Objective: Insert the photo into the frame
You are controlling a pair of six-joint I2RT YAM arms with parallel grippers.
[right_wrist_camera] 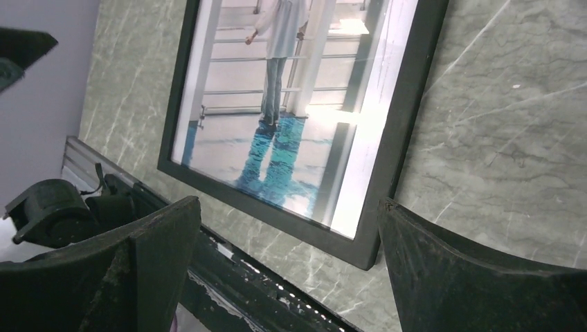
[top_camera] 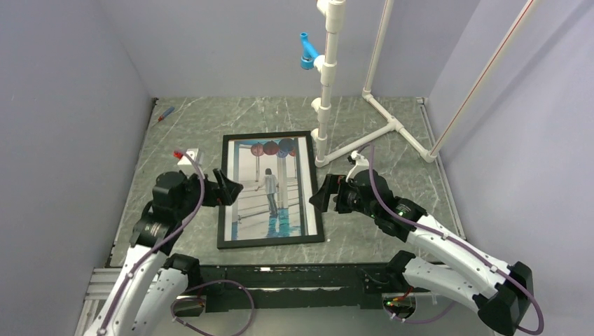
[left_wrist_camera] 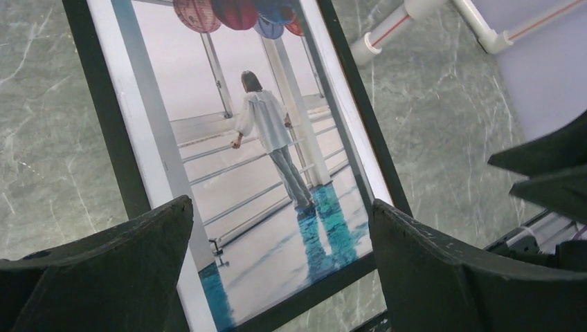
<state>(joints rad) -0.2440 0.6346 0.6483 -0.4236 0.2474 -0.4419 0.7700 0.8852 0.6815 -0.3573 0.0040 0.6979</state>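
The frame (top_camera: 270,241) lies flat in the middle of the table, its dark rails facing up. Inside it sits the photo (top_camera: 270,189), picture side up, showing a figure in a white-and-blue corridor with red and blue spheres. My left gripper (top_camera: 230,189) hovers open at the frame's left rail. My right gripper (top_camera: 321,196) hovers open just off the right rail. The left wrist view looks down on the photo (left_wrist_camera: 263,159) and the frame (left_wrist_camera: 111,131) between open fingers (left_wrist_camera: 159,235). The right wrist view shows the frame's near right corner (right_wrist_camera: 367,256) and the photo (right_wrist_camera: 291,117); nothing is held.
A white pipe stand (top_camera: 326,105) with a blue clip (top_camera: 307,52) rises just behind the frame's far right corner. A small white block with a red part (top_camera: 188,155) lies left of the frame. A red-and-blue pen (top_camera: 165,113) is at the far left. Walls enclose three sides.
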